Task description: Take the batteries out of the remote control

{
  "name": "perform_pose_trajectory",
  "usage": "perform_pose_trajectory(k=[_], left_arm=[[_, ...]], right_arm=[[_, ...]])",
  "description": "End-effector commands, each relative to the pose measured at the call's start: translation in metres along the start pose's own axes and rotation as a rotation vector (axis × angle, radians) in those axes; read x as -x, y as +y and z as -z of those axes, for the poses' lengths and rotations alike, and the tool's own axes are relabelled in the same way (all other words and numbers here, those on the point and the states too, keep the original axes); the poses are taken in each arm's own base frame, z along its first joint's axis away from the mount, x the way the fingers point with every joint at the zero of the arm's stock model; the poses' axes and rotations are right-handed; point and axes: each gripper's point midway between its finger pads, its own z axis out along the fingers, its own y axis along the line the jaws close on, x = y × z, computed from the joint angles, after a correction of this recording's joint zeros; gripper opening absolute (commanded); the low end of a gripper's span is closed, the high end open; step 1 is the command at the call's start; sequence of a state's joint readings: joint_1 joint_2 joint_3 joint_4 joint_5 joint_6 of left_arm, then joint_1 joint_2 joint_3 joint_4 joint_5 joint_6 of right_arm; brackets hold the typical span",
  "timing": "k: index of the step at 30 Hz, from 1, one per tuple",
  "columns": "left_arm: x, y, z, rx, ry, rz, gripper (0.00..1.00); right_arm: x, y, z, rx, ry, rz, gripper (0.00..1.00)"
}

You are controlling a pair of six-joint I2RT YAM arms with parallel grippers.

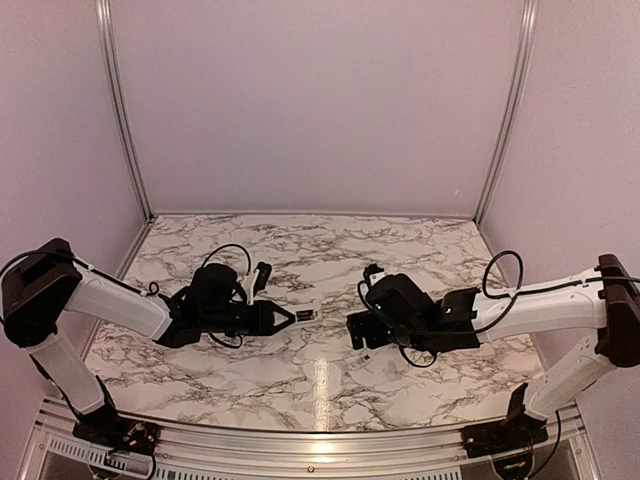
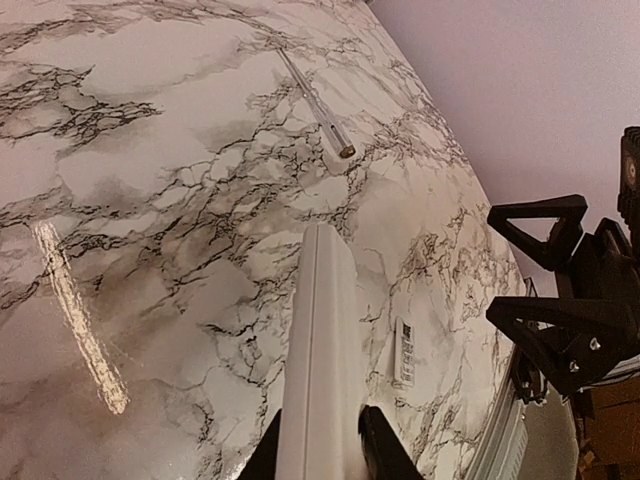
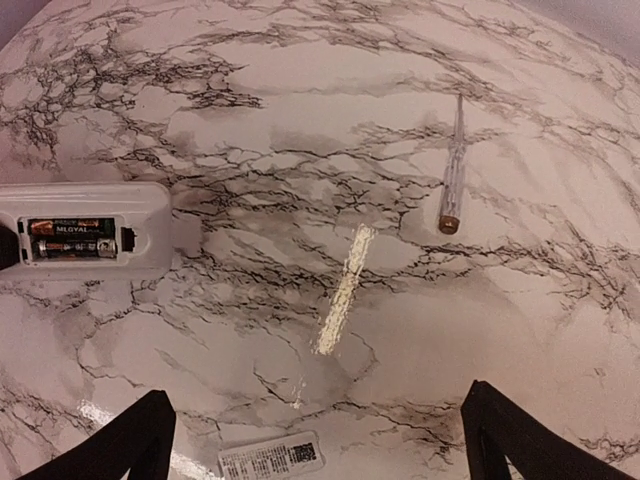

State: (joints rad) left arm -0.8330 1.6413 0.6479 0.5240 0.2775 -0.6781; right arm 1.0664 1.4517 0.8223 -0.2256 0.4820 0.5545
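Closest to the near edge of the counter [image 1: 420, 250] a small white cover [image 3: 272, 458] is laid flat, beyond it the remote control [image 3: 90, 225], batteries [image 3: 70, 240] exposed, is clamped by the left gripper [image 1: 283, 319] facing the spread-apart right gripper [image 3: 318, 400], and farther back a thin rod [image 3: 452, 175] is seen.

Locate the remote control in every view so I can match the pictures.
Top external: the remote control sticks out of the left gripper, near the centre.
Left wrist: it is the white bar rising from the bottom edge, seen edge-on.
Right wrist: it is at the left edge, with its batteries showing.
Shared landmark: the flat printed white piece, lying loose below the remote.
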Motion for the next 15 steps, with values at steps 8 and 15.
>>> perform_pose_trajectory(k=[8, 15], left_arm=[[-0.009, -0.022, -0.028, -0.169, 0.071, 0.071, 0.00], [-0.016, -0.025, -0.034, -0.189, 0.108, 0.099, 0.00]], right_arm=[[0.000, -0.030, 0.001, -0.066, -0.001, -0.045, 0.98], [0.001, -0.030, -0.004, -0.065, 0.002, -0.041, 0.98]])
